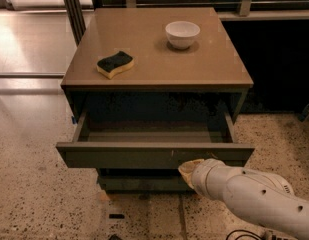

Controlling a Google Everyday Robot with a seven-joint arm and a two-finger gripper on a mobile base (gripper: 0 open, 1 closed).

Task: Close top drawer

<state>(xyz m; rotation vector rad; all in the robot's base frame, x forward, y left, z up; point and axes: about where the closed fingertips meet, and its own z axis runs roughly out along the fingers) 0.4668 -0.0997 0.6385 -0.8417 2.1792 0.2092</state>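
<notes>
The top drawer (154,154) of the grey-brown cabinet is pulled partway out, its flat handleless front panel facing me and a strip of its grey inner floor (149,135) showing. My gripper (190,169) is at the end of the white arm coming in from the lower right. Its tip is pressed against the drawer's front panel, right of the middle and at the lower edge. The tan fingertips are visible.
On the cabinet top (154,69) lie a yellow and dark green sponge (115,64) at the left and a white bowl (182,34) at the back right. A lower drawer front (144,183) shows beneath. Speckled floor surrounds the cabinet; dark railings stand behind.
</notes>
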